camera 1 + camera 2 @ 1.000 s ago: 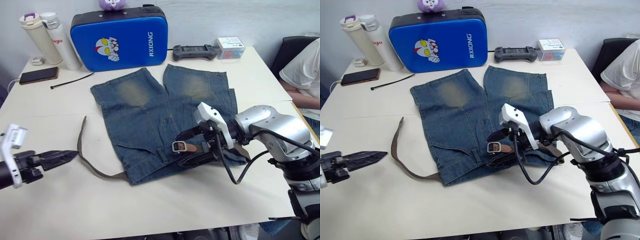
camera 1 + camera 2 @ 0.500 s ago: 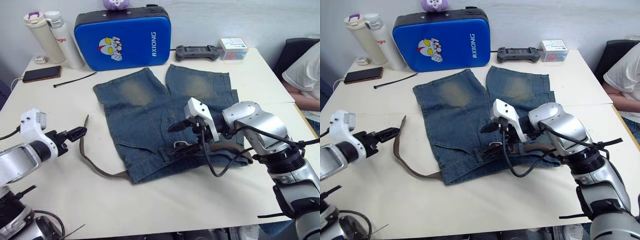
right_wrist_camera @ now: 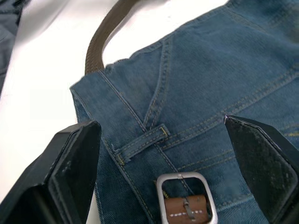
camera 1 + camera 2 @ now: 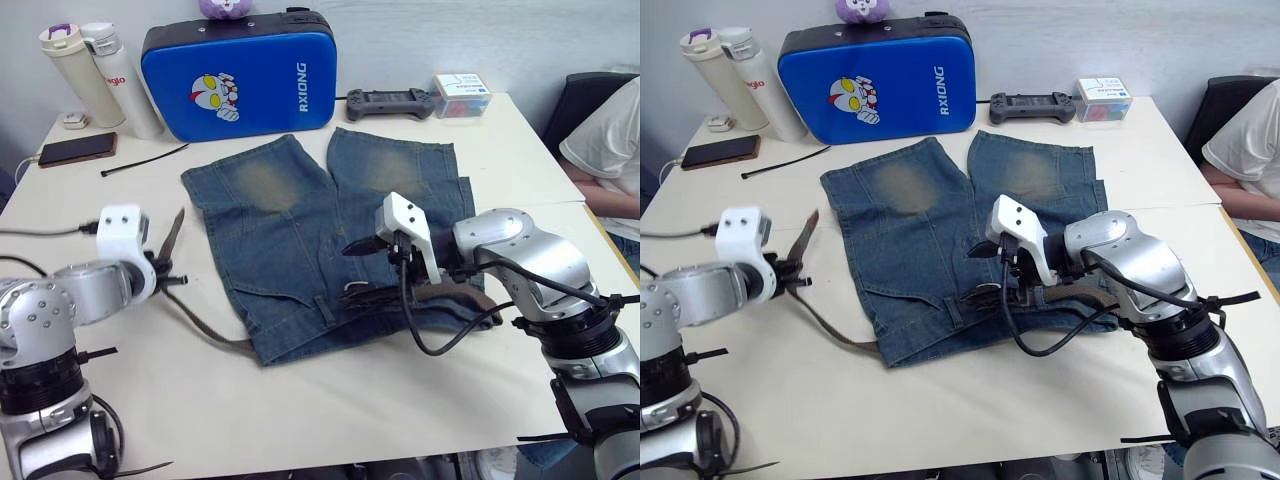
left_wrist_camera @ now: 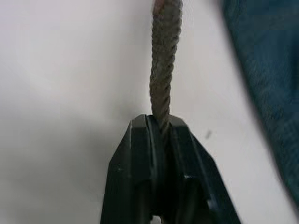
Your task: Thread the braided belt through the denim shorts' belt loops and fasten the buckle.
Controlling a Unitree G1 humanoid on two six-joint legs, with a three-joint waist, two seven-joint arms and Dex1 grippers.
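While a second ago left gripper (image 5: pixel 160 140) hung empty over bench, left of belt tail, it now pinches braided belt (image 4: pixel 205 330) tail beside denim shorts (image 4: pixel 290 235). Right gripper (image 3: pixel 161 182) released, jaws wide over buckle (image 3: pixel 185 198) at waistband. Threading can resume.

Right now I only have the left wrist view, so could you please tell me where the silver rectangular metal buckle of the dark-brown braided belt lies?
Observer: The buckle lies on the waistband of the faded blue denim shorts, beside a belt loop.
Operator: Is the right gripper holding it?
Observer: No, the right gripper hovers over it, its fingers open on either side.
Operator: Where is my end, relative to the shorts?
Observer: The left gripper pinches the braided belt near its tail, over the white table, off the shorts' left side.
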